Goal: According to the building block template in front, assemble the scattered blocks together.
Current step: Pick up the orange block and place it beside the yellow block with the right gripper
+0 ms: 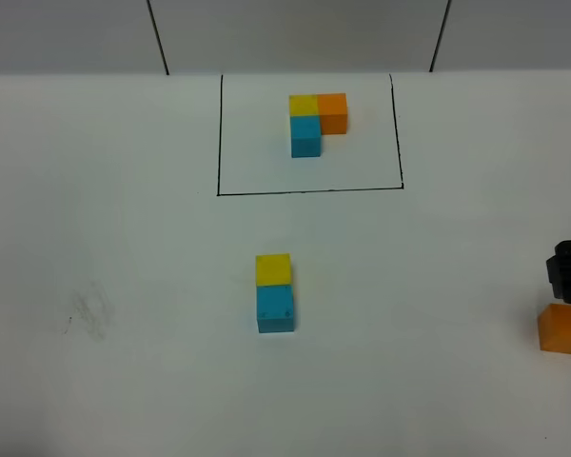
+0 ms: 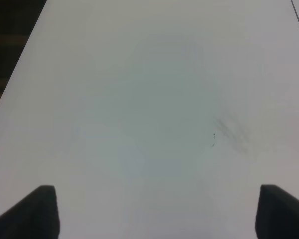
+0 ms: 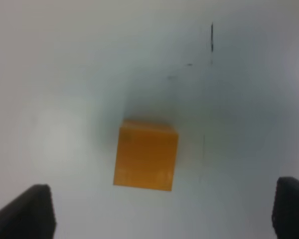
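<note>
Template [image 1: 316, 122]: far centre of table, inside black frame [image 1: 219, 133]; yellow + orange side by side at back, blue in front of yellow, all touching, L-shape.
Yellow cube [image 1: 273, 269]: mid-table, touching blue cube [image 1: 276, 307] on its near side.
Orange cube [image 1: 563, 328]: alone at right edge, well apart from the pair.
R gripper [image 3: 162, 219]: fingers spread wide, orange cube ahead of the gap, untouched.
L gripper [image 2: 154, 216]: fingers spread wide over bare table.
Around: grey smudge [image 1: 88, 314] on left part, apart from all cubes.
Surface: white matte table [image 1: 124, 400]; pale back wall w/ two dark slanted lines [image 1: 158, 38].
Count: 6 cubes, 2 yellow, 2 blue, 2 orange; 3 framed, 3 loose; 2 grippers.
</note>
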